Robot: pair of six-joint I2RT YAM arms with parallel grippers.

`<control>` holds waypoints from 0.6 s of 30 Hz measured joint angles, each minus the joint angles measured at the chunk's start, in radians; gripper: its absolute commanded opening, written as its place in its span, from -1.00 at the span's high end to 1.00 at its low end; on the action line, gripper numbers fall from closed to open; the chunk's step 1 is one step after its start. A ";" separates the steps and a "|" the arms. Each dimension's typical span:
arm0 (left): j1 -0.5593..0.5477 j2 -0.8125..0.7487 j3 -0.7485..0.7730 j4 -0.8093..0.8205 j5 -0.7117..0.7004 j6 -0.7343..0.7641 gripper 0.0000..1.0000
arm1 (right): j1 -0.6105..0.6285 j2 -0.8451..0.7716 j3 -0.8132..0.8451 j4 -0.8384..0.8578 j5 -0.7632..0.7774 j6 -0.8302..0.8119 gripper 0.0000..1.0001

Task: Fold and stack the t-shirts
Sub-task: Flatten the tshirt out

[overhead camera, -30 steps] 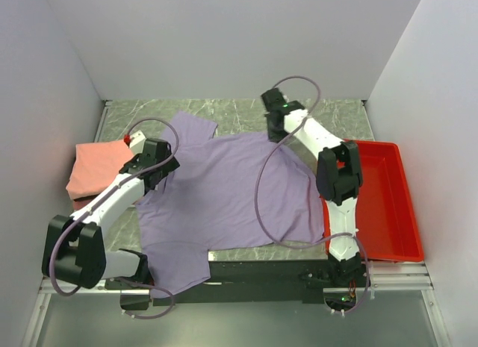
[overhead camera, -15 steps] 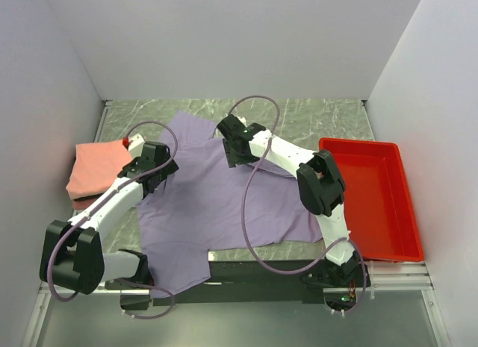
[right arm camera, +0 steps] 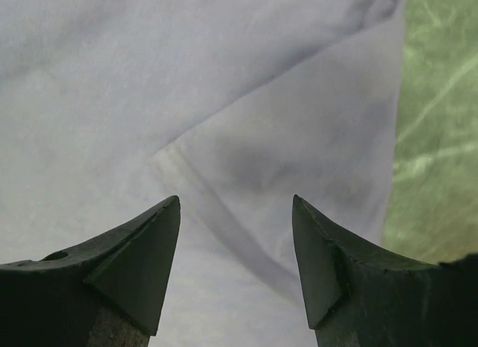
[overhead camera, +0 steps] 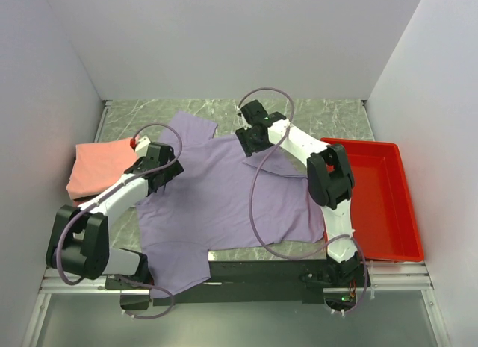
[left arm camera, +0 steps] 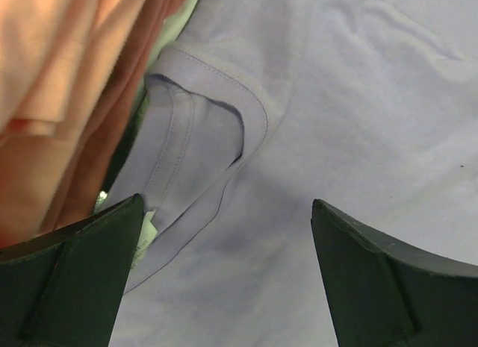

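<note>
1. The left pincer (left arm camera: 226, 205) is spread wide. Its two dark fingers stand far apart with nothing between them, and mostly cloth shows below the gap.
2. Directly under that gap lies the collar (left arm camera: 196, 138) of the lavender t-shirt (overhead camera: 216, 201). The ribbed band curves round the neck opening, and a scrap of pale green bench peeks out by the left finger. I cannot tell whether the fingertips touch the fabric.
3. In the left wrist view, the folded salmon-pink t-shirt (left arm camera: 45, 63) sits just left of the collar. The edge of the darker red t-shirt (left arm camera: 112, 130) shows beneath it.
4. The right pincer (right arm camera: 235, 201) is also spread and pinches nothing. It hangs over the far edge of the lavender t-shirt, near the middle of the bench (overhead camera: 321, 112).
5. Below the right pincer, a flap of lavender cloth with a stitched hem lies over the body of the shirt. To its right the green marbled surface of the bench shows bare.
6. From above, the lavender t-shirt lies opened out flat across the middle of the bench between the two arms. One sleeve points toward the far left, and the other reaches over the near edge beside the left arm's base.
7. The salmon-pink and darker red t-shirts form a stack at the left edge of the bench, just beside the lavender one.
8. A red tray (overhead camera: 388, 205) sits along the right side, close to the shirt's right edge.
9. A purple cable (overhead camera: 255, 213) loops from the right arm across the cloth.
</note>
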 measured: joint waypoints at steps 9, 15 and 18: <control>0.000 0.106 0.000 0.032 0.020 0.000 -0.99 | -0.011 0.073 0.040 -0.023 -0.087 -0.129 -0.33; 0.000 0.134 0.000 0.032 0.020 -0.001 -0.99 | -0.009 0.126 0.081 -0.036 -0.091 -0.156 -0.25; 0.000 0.136 0.000 0.034 0.019 -0.002 -0.99 | -0.009 0.137 0.089 -0.039 -0.091 -0.167 -0.21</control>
